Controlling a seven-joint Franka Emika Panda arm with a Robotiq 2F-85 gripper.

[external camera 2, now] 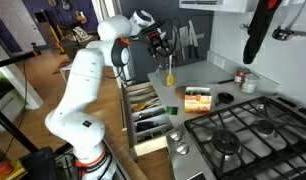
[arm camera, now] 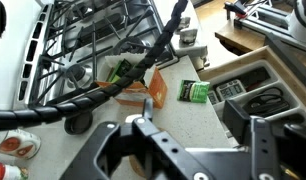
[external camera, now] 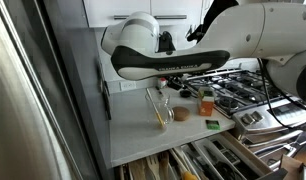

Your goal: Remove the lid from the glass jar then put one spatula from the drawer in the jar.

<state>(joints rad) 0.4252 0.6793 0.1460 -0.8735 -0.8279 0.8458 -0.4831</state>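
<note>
1. The spatula (external camera: 155, 106) stands tilted. Its lower end is inside what looks like the glass jar (external camera: 166, 115) and could tip it over.
2. It could also slip and drop. The jaws do not pinch its handle but stand apart.
3. The spatula is slim, with a pale handle and a yellow lower end. It sits at the middle of the counter (external camera: 133, 135), behind the open drawer (external camera 2: 145, 112) at the front edge.

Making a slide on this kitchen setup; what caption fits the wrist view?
Wrist view past the fingers: counter, gas stove and open drawer.
</note>
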